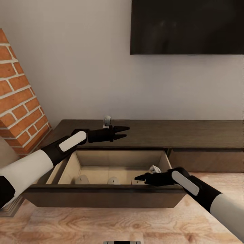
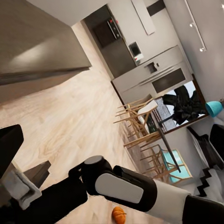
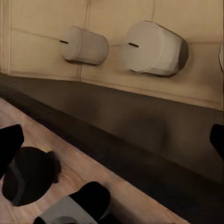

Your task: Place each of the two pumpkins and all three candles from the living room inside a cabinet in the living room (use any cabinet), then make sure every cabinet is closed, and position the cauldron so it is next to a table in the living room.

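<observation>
Both grippers are near the pulled-out drawer (image 1: 101, 198) of the low dark cabinet (image 1: 189, 135). Above the drawer's back edge, over the cabinet top, the left gripper (image 1: 124, 132) hangs with its jaws wide open and nothing between them. Over the drawer's front corner the right gripper (image 1: 138, 177) reaches in; I can't tell how wide its jaws stand, though it appears to hold nothing. Three grey-beige candles (image 1: 82, 180) stand in a row on the drawer's pale floor. One orange pumpkin (image 2: 118, 214) lies on the wood floor, out in the room away from the cabinet.
</observation>
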You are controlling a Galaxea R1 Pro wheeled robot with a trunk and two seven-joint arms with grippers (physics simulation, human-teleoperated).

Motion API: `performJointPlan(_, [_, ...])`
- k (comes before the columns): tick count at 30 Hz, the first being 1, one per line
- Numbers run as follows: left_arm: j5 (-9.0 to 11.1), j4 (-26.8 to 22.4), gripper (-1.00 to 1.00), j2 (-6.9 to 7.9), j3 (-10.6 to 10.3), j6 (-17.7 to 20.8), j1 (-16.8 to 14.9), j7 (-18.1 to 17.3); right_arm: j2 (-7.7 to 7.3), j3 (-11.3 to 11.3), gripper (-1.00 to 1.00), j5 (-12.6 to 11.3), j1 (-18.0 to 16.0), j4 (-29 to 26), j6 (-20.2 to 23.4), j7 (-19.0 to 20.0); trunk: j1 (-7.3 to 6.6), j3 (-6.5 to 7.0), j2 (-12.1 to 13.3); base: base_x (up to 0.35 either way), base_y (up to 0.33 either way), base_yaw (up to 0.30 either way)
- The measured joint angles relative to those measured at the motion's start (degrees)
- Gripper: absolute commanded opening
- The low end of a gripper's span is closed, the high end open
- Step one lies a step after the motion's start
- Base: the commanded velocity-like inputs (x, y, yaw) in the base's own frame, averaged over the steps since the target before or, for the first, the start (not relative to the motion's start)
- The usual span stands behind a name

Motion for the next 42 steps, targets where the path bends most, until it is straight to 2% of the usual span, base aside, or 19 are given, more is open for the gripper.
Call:
performJointPlan(2, [0.0,0.0,1.0,0.05,0.0,0.0,0.0,0.0,-1.09,0.0,1.0,-0.7,0.0,-1.1,1.3,2.7,0.0,0.0,0.0,-0.024,0.0,0.0])
performJointPlan(3, [0.0,0.0,1.0,0.07,0.0,0.0,0.0,0.0,-2.32,0.3,1.0,-0.2,0.0,-2.8,3.5,5.2,0.0,0.0,0.0,-0.009,0.0,0.0])
performJointPlan(5, [0.0,-0.1,1.0,0.07,-0.1,-0.1,0.0,0.0,-4.04,0.6,1.0,0.7,0.1,-4.4,3.3,8.7,0.0,-0.01,0.0,-0.004,0.0,0.0])
performJointPlan(6, [0.0,-0.1,1.0,0.05,-0.1,-0.1,0.0,0.0,-4.31,0.6,1.0,0.8,0.1,-4.7,3.2,9.4,0.0,-0.01,0.0,-0.002,0.0,0.0])
performJointPlan(10, [-0.1,0.0,1.0,0.04,-0.1,-0.1,0.0,0.1,-5.75,0.7,1.0,1.0,0.1,-5.3,2.3,18.3,0.0,-0.01,0.0,0.0,0.0,0.0])
performJointPlan(11, [-0.1,0.0,1.0,0.05,-0.1,-0.1,0.0,0.1,-5.86,0.7,1.0,1.1,0.1,-5.1,2.2,19.2,0.0,-0.01,0.0,0.0,0.0,0.0])
performJointPlan(19, [0.0,-0.1,1.0,0.01,-0.1,0.0,0.0,0.0,-5.61,1.1,1.0,1.0,0.1,-4.1,2.2,19.8,0.0,-0.01,0.0,-0.036,0.0,0.0])
performJointPlan(31, [-0.1,-0.3,1.0,0.08,-0.1,0.0,0.0,0.0,-5.59,1.3,1.0,1.0,0.1,-3.7,2.6,19.7,0.0,-0.01,0.0,-0.285,0.0,0.0])
performJointPlan(42, [-0.2,-0.3,1.0,-0.22,0.0,0.1,0.0,0.5,-5.56,1.3,1.0,1.1,0.1,-3.6,2.4,19.2,0.0,-0.01,0.0,-0.023,0.0,0.0])
